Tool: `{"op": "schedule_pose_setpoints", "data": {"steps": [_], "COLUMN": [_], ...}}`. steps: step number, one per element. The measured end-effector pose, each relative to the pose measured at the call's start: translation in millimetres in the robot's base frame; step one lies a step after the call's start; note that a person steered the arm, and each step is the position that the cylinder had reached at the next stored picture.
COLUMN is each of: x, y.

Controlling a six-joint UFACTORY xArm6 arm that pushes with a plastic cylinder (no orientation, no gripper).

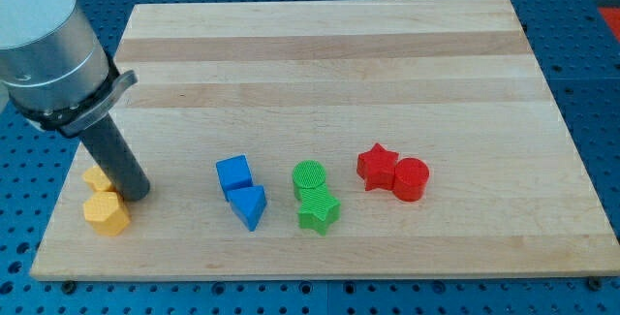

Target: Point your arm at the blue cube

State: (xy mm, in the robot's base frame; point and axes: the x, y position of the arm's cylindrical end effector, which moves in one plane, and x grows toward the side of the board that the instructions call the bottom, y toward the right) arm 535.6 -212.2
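The blue cube sits on the wooden board left of centre, touching a blue triangular block just below it. My tip rests on the board at the view's left, well to the left of the blue cube. It sits right beside two yellow blocks: one partly hidden behind the rod, and a yellow hexagonal block just below-left of the tip.
A green cylinder touches a green star right of the blue blocks. A red star touches a red cylinder further right. The arm's grey body fills the view's top left.
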Motion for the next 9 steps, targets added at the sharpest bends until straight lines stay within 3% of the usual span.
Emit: {"op": "schedule_pose_setpoints", "data": {"steps": [4,9], "x": [-3.4,27.3], "y": [27.0,27.0]}}
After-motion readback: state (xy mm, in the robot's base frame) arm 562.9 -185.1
